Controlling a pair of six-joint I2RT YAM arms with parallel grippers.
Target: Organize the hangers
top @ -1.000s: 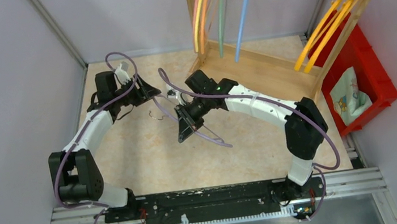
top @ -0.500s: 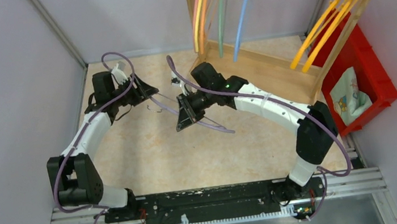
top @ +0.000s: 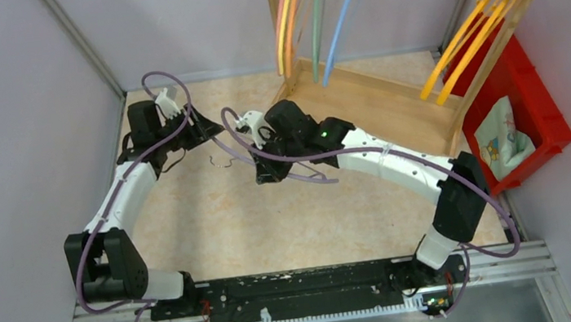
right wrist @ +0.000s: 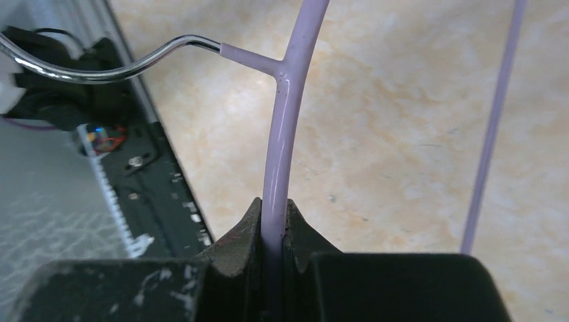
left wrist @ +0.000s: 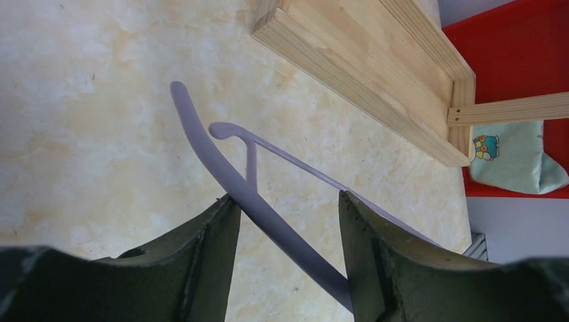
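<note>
Right now the right gripper (right wrist: 273, 209) is clamping shut on the purple hanger (right wrist: 285, 127), its two fingers pinching one curved arm just below the junction where the neck branches off. The metal hook (right wrist: 100, 70) is reaching off to the left in the wrist view. The hanger's thin lower bar (right wrist: 496, 121) is running past on the right, apart from the fingers.

The left gripper (left wrist: 287, 196) is standing wide open and gripping nothing. Its fingers are sitting on either side of the same hanger's curved arm, which is crossing the gap at a slant. That arm is passing close against one fingertip; I cannot tell whether they are touching.

From overhead, both grippers are meeting over the far middle of the beige table (top: 217, 235), just left of the wooden rack (top: 391, 107).

On the rack's rail:
- a yellow, orange and pink bunch (top: 282, 26) is hanging at the left end
- a green hanger (top: 319, 9) is hanging beside it
- a blue hanger (top: 342, 27) is hanging at a slant
- a yellow pair (top: 461, 41) is hanging at the right end

A red bin (top: 547, 108) is sitting against the rack's right side, holding a pale printed cloth (top: 504, 138).
</note>
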